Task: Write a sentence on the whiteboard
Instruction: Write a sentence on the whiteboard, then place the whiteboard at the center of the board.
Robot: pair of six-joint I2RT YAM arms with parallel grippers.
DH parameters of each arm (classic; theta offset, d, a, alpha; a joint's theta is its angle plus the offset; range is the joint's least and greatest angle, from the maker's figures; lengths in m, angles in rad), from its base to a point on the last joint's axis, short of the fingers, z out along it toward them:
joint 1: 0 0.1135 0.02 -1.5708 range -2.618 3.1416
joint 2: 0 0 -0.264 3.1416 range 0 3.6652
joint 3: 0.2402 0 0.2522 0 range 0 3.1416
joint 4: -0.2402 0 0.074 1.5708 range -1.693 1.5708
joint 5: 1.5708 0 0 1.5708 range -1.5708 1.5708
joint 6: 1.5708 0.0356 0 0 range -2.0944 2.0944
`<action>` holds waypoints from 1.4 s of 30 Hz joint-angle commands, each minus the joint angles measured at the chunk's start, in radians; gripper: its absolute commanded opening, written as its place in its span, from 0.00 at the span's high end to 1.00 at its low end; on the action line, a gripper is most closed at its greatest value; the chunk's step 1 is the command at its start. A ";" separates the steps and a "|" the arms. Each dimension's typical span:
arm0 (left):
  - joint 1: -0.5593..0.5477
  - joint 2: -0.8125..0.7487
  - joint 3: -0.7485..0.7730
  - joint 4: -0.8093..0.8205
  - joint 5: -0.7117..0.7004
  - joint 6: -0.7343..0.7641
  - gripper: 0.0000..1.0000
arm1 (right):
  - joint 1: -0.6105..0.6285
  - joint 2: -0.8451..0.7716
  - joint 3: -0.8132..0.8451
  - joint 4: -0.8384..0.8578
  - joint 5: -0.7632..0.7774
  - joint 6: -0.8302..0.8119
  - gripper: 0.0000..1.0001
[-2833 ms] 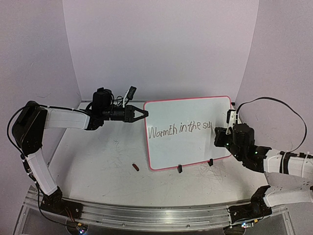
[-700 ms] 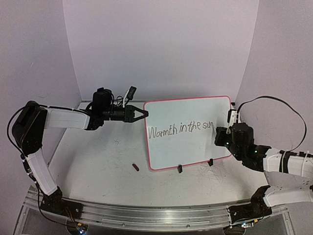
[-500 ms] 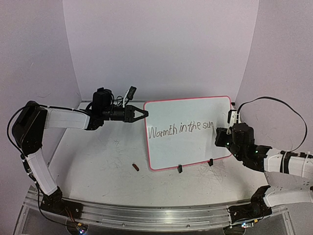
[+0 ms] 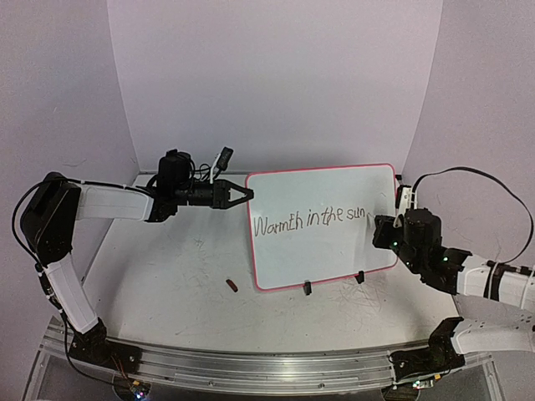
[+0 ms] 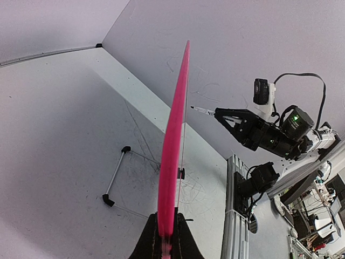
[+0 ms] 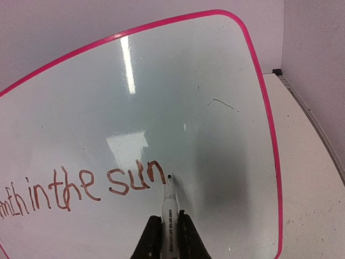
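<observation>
A whiteboard with a thin pink-red frame is shown standing on its long edge on a scuffed grey table, right of centre in the overhead view, propped on two small black clip feet at its lower edge. Across the middle of the board, the words "Warmth in the sun" are written in dark reddish-brown ink. The board's upper left corner is pinched by the left gripper, which is held out level from the left side. In the left wrist view the board is seen edge-on as a narrow pink strip, and the fingers are seen clamped on either side of that edge. The right gripper is placed at the right end of the board, level with the writing. In the right wrist view its fingers are seen clenched around a white marker, whose dark tip is pointed at the board just right of the final "n" of "sun". Whether the tip is touching the surface cannot be told. The same marker is seen in the left wrist view jutting from the right gripper towards the board face. A small reddish-brown object is seen lying on the table near the board's lower left corner, apart from it.
</observation>
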 commanded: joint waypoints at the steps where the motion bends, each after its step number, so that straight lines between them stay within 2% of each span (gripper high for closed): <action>1: -0.036 -0.018 0.010 -0.052 -0.002 0.033 1.00 | -0.017 0.015 0.019 0.032 0.006 -0.013 1.00; 14: -0.036 -0.019 0.009 -0.054 -0.001 0.034 1.00 | -0.033 0.084 0.017 0.097 -0.014 -0.021 1.00; 17: -0.036 -0.021 0.009 -0.054 -0.003 0.034 1.00 | -0.032 0.034 0.033 0.046 0.004 -0.016 1.00; 20: -0.034 -0.027 0.009 -0.054 -0.014 0.036 0.98 | -0.032 -0.113 0.087 -0.102 0.027 0.004 1.00; 22: -0.034 -0.031 0.014 -0.056 -0.015 0.034 0.92 | -0.033 -0.218 0.109 -0.200 0.047 0.018 1.00; 26: -0.019 -0.067 0.022 -0.062 -0.043 0.020 0.64 | -0.032 -0.347 0.128 -0.318 -0.019 0.014 1.00; 28: -0.012 -0.095 0.028 -0.069 -0.060 0.003 0.52 | -0.033 -0.377 0.140 -0.337 -0.055 0.008 1.00; 30: -0.004 -0.124 0.032 -0.088 -0.093 -0.025 0.35 | -0.033 -0.387 0.157 -0.352 -0.083 0.000 1.00; 31: -0.001 -0.142 0.034 -0.100 -0.109 -0.042 0.31 | -0.033 -0.389 0.163 -0.356 -0.092 -0.002 1.00; 35: 0.002 -0.236 0.019 -0.192 -0.230 -0.085 0.22 | -0.033 -0.376 0.169 -0.357 -0.125 -0.009 1.00; 39: 0.003 -0.353 0.031 -0.491 -0.523 -0.072 0.21 | -0.032 -0.353 0.162 -0.349 -0.190 -0.019 1.00; 42: 0.004 -0.430 0.007 -0.673 -0.615 -0.096 0.21 | -0.033 -0.347 0.136 -0.321 -0.251 -0.022 1.00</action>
